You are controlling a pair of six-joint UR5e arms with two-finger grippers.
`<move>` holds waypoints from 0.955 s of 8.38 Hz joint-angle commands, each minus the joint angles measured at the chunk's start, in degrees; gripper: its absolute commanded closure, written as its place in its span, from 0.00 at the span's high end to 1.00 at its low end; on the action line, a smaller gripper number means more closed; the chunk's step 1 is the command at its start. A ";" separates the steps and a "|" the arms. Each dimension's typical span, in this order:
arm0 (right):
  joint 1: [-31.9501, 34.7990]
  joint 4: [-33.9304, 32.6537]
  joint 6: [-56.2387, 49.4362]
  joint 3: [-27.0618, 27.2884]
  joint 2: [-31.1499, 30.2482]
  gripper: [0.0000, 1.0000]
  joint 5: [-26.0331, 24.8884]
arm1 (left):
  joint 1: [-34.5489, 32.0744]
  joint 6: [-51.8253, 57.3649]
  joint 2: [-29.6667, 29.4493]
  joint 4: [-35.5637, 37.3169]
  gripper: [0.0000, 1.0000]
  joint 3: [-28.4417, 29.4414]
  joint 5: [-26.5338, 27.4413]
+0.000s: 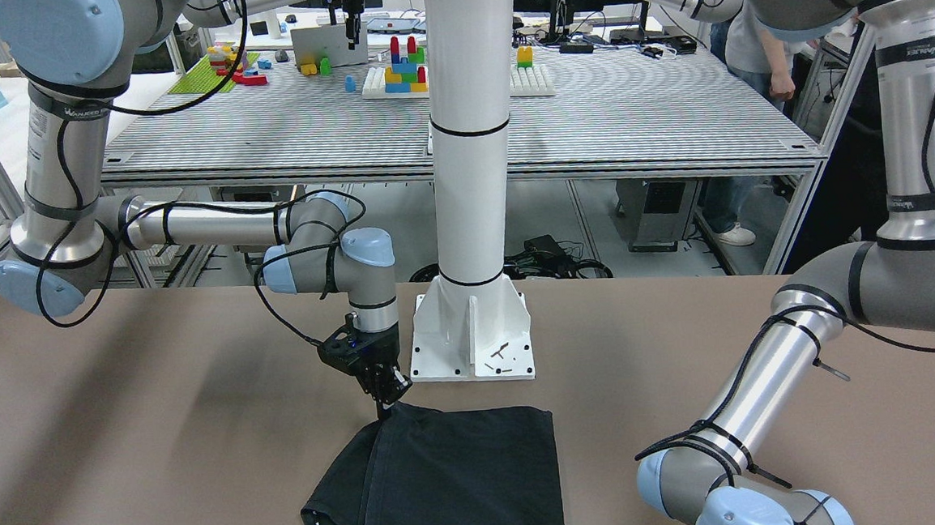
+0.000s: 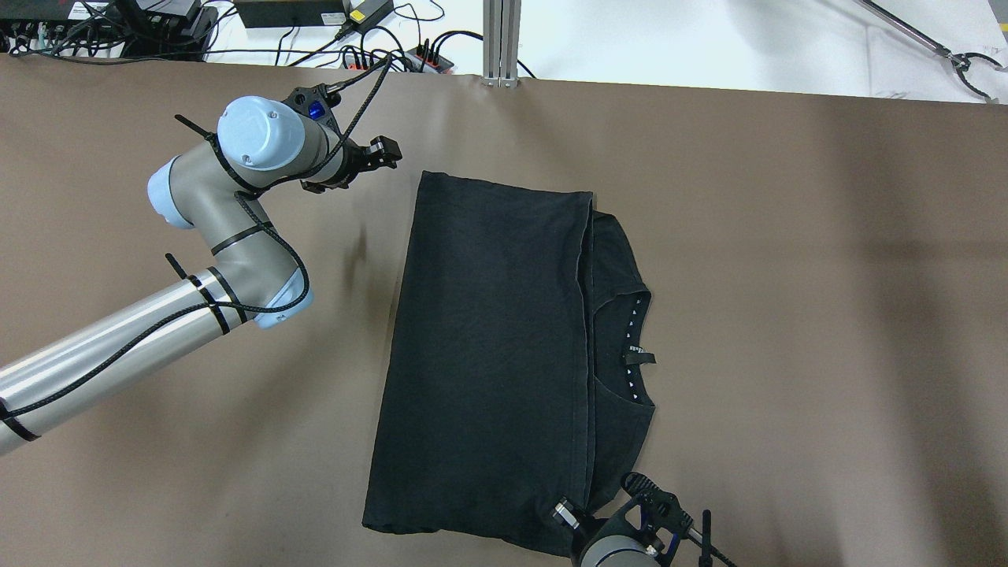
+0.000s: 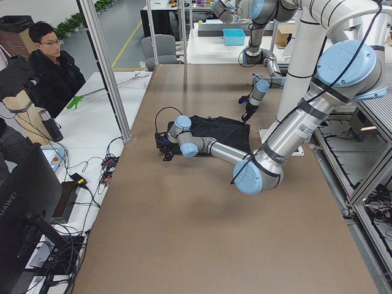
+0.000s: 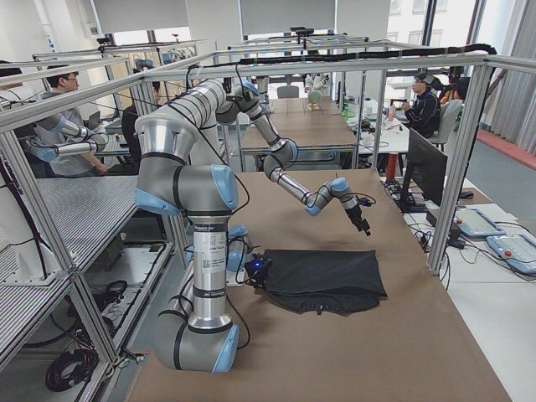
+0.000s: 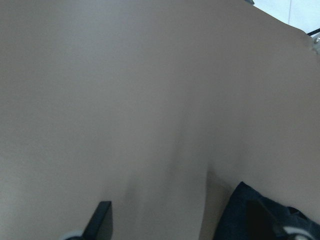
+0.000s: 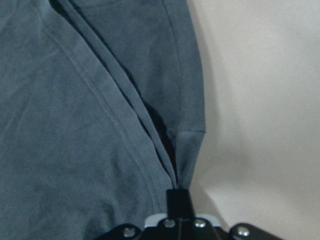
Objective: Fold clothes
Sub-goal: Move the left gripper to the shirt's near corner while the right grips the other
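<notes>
We see the clothes lying lengthwise from near to far on the counter; right fingers pinch the near corner, left fingers hover spread just beside the far one

Left arm and right arm: silver tubes, grey joints, pale-blue caps, zip-tied black cables. The left end effector and right end effector are black.

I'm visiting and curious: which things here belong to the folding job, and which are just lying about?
Job: soft black fabric garment; right tool, gripping its corner; left tool, open beside it.
Lying about: white pole base plate; coloured plastic toy blocks on the far striped table.
</notes>
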 commanded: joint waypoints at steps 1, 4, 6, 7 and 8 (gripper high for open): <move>0.17 -0.38 -0.56 1.88 -0.52 0.00 0.21 | 1.91 -8.40 3.82 -0.09 0.94 -5.45 0.03; 0.17 -0.38 -0.39 2.84 -0.70 0.00 0.21 | 13.91 -25.03 24.43 0.00 0.94 -34.31 8.67; 0.08 -0.11 -0.39 2.49 -1.74 0.00 0.20 | 24.74 -29.53 33.17 0.35 0.94 -43.95 16.80; 0.08 0.06 -0.39 2.66 -2.10 0.00 0.21 | 29.74 -33.21 33.64 0.35 0.93 -44.94 20.39; 0.08 0.06 -0.30 2.67 -1.93 0.00 0.12 | 36.32 -33.69 35.03 0.35 0.85 -44.95 24.95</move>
